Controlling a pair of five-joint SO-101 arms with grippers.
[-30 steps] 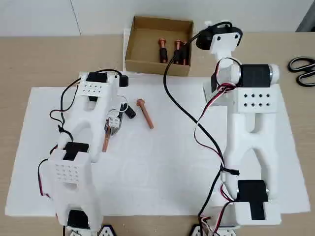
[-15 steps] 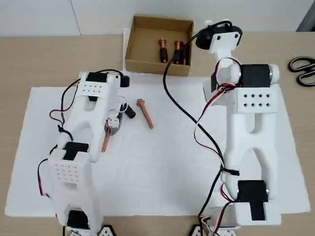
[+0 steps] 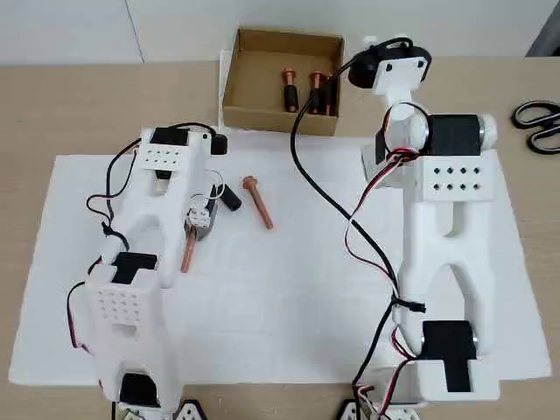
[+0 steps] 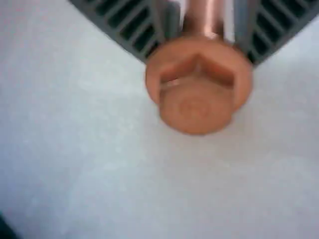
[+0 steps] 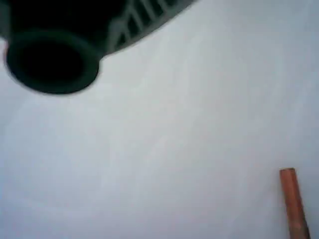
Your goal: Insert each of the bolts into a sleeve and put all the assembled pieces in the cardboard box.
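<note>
**Left arm has a bolt in hand, right arm a sleeve**

High view: your left gripper (image 3: 199, 229) sits over the white mat (image 3: 289, 297), closed on a copper bolt (image 3: 188, 251) that slants down out of it toward the mat's near side. A second, loose bolt (image 3: 258, 202) lies on the mat just to one side, apart from the gripper. Behind the mat, the cardboard box (image 3: 280, 120) holds assembled pieces (image 3: 289, 87) lying side by side. Your right arm (image 3: 446, 201) stretches up beside the box.

Left wrist view: the ribbed fingers (image 4: 119, 27) close tightly on the bolt's shank, and its hex head points at the camera.

Right wrist view: your right gripper (image 5: 65, 35) holds a black sleeve (image 5: 50, 62), open end toward the camera, against a ribbed finger (image 5: 144, 17). A copper shank (image 5: 293, 199) lies on the mat well apart from it.
</note>
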